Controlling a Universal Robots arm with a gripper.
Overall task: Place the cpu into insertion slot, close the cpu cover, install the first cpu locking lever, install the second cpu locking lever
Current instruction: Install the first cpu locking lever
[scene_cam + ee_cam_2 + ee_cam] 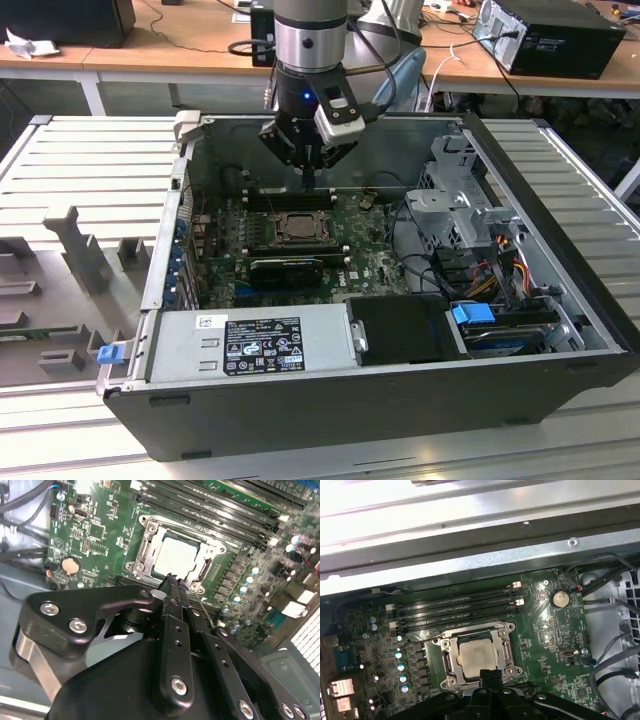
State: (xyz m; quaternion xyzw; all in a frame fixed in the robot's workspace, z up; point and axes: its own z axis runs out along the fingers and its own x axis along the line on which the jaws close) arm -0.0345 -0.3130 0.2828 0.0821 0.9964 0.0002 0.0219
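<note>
pale matt metal cpu (478, 657), dull grey metal cpu cover (508, 652), matt black gripper (489, 673), slightly glossy motherboard (545, 630).

The exterior view looks down into the open computer case (300, 400) from farther off. Both wrist views peer close past the gripper (172, 582) (490, 674) onto the cpu (175, 557) (477, 657) and motherboard (95, 530) (550, 630), seemingly from opposite sides.

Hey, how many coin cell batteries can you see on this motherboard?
1. The coin cell battery sits on the green motherboard, past one corner of the cpu, toward the board's edge. The gripper may hide others.
</note>
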